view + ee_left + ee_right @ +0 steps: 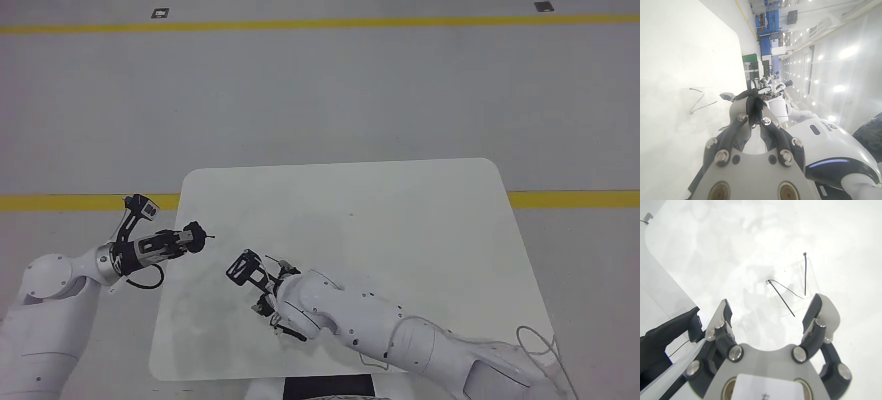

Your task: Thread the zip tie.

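The right gripper (771, 299), fingers apart, hovers near 3 zip ties (782, 298) that may skid across their clear sheet (795, 275) if pinched shallowly; the left gripper (197, 237), fingers together, sits at its 10 o'clock.

- Your worktop (420, 200) is a white, glossy slab with rounded corners, faintly smudged across its surface.
- A clear sheet (793, 275) lies flat on the worktop, its edges only just visible against the white.
- Three black ties rest on that sheet. The straight zip tie (805, 275) lies alone along one side.
- The thicker zip tie (782, 298) and the thin zip tie (785, 287) have their heads together and spread apart into a narrow V.
- A small pale piece (766, 282) sits just beside those two heads; you cannot tell what it is.
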Available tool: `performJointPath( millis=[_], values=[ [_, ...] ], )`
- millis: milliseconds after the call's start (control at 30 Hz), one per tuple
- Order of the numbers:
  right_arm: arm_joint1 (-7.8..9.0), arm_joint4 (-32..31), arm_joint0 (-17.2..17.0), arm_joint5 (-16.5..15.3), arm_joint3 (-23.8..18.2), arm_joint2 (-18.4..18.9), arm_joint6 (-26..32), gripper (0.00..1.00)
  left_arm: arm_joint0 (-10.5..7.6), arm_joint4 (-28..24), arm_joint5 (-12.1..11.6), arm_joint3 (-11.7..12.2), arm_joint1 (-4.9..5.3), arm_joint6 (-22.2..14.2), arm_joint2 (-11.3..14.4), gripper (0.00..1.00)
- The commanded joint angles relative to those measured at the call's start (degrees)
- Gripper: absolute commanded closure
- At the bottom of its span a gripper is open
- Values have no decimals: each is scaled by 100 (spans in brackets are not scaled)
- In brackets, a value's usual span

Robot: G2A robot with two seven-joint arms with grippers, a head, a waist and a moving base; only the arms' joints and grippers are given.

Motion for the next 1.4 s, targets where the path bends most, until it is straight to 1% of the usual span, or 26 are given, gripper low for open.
performJointPath(
  millis=[0,67,100,167,333,400,467,500,567,767,900,933,967,1000,1033,1167,1300,1367],
  values=[
    [0,1,0,-1,0,0,1,0,0,0,0,0,0,0,0,100],
    [1,-3,-13,-12,6,2,-34,0,0,0,0,0,0,0,0,100],
    [2,-46,-47,-63,45,0,-131,0,0,0,0,0,0,0,0,100],
    [-15,-145,-51,-130,129,-12,-148,0,0,0,0,0,0,0,0,100],
    [-124,-178,-7,-198,361,18,-184,0,0,0,0,0,0,0,0,100],
    [-165,-158,0,-212,442,38,-243,0,19,-2,13,-61,-5,133,28,100],
    [-208,-164,-5,-199,518,57,-318,0,50,-21,0,-90,9,79,-8,100],
    [-227,-182,-9,-194,548,56,-352,0,59,-99,8,-89,16,-25,-28,100],
    [-268,-261,-17,-156,611,49,-413,0,63,-185,9,-35,37,-160,-105,100],
    [-383,-664,-32,31,702,-28,-360,0,156,-391,0,-52,98,-160,-209,100],
    [-442,-846,-52,70,741,-25,-295,0,194,-439,0,-81,128,-160,-229,100],
    [-454,-889,-60,81,745,-21,-277,17,194,-439,0,-81,128,-160,-229,100],
    [-464,-934,-69,86,745,-18,-266,31,194,-439,0,-81,128,-160,-229,100],
    [-475,-998,-84,94,748,-11,-253,48,194,-439,0,-81,128,-160,-229,100],
    [-483,-1055,-95,110,748,-6,-237,53,194,-439,0,-81,128,-160,-229,100],
    [-507,-1286,-168,179,707,34,-176,62,194,-439,0,-81,128,-160,-229,100],
    [-517,-1499,-256,214,672,96,-108,67,194,-439,0,-81,128,-160,-229,100],
    [-531,-1687,-280,249,713,97,-31,66,194,-439,0,-81,128,-160,-229,100]
  ],
)
